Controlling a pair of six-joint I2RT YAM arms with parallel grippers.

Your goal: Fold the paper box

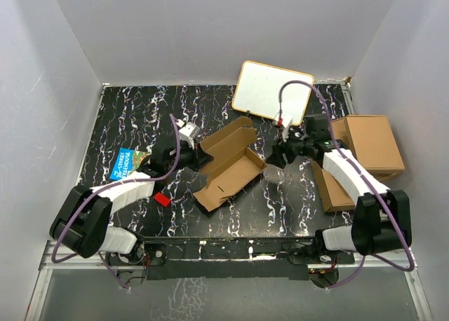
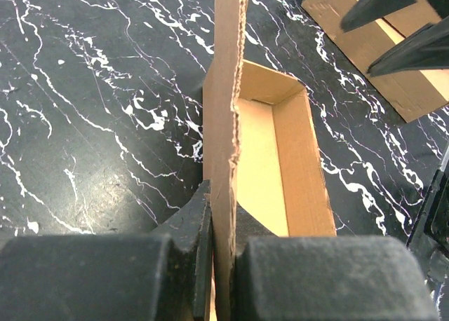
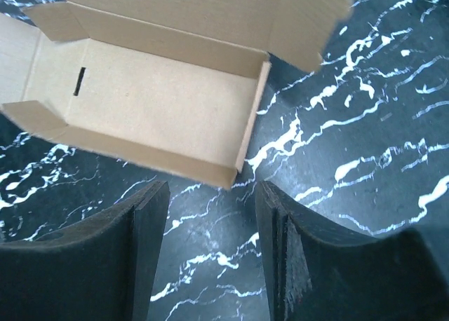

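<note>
The paper box (image 1: 228, 168) lies in the middle of the black marbled table as a shallow open tray with its lid flap standing up at the back. My left gripper (image 1: 199, 153) is shut on that upright flap at the box's left end. In the left wrist view the flap (image 2: 226, 90) runs edge-on between the fingers, my left gripper (image 2: 223, 226) pinching it. My right gripper (image 1: 278, 155) stands open just right of the box. In the right wrist view, my right gripper (image 3: 210, 192) holds nothing, and the box's near corner (image 3: 235, 175) lies just ahead of it.
A pile of larger brown cardboard boxes (image 1: 370, 147) sits at the right edge, under my right arm. A white board (image 1: 272, 91) leans at the back. A blue picture book (image 1: 125, 164) and a small red piece (image 1: 162, 199) lie at the left.
</note>
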